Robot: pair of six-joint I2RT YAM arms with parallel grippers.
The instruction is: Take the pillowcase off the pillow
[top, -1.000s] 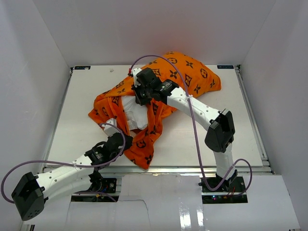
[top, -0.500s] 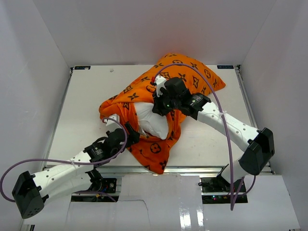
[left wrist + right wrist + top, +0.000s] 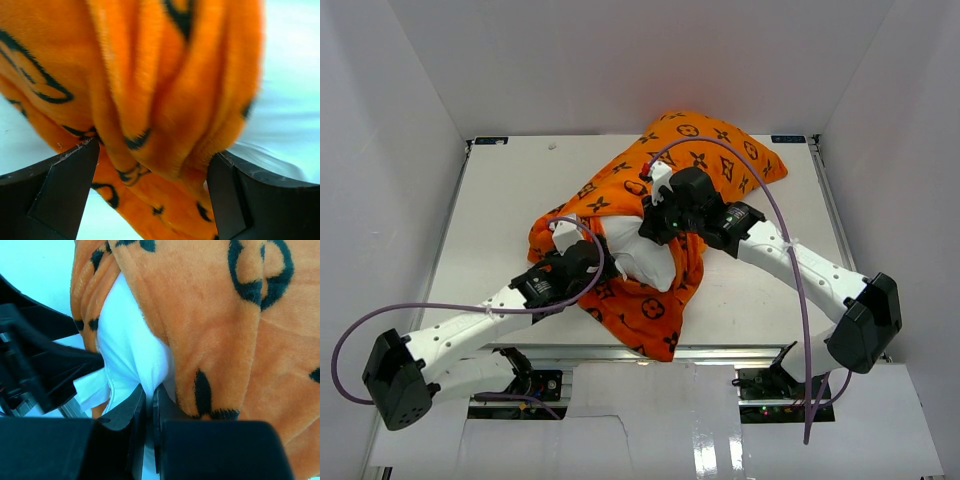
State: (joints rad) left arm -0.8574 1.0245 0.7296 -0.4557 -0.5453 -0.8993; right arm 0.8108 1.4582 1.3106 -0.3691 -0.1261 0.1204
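The orange pillowcase point(image 3: 705, 150) with black motifs lies bunched across the middle of the table. The white pillow point(image 3: 642, 257) bulges out of its near opening. My right gripper point(image 3: 654, 218) reaches in from the right and is shut on a pinch of the white pillow point(image 3: 129, 347), beside the pillowcase point(image 3: 220, 315) edge; its fingertips point(image 3: 141, 401) press together on the fabric. My left gripper point(image 3: 588, 262) is at the pillowcase's near left hem. In the left wrist view its fingers point(image 3: 65, 185) stand wide apart, with folds of the pillowcase point(image 3: 150, 100) hanging between them.
White walls close in the white table point(image 3: 500, 200) on the left, back and right. A metal rail point(image 3: 740, 350) runs along the near edge. Purple cables loop off both arms. My left arm point(image 3: 30, 370) shows dark at the left of the right wrist view.
The right gripper has dragged the pillow and pillowcase to the right, its elbow swinging out right. The left gripper has opened and moved forward to the pillowcase's near hem.
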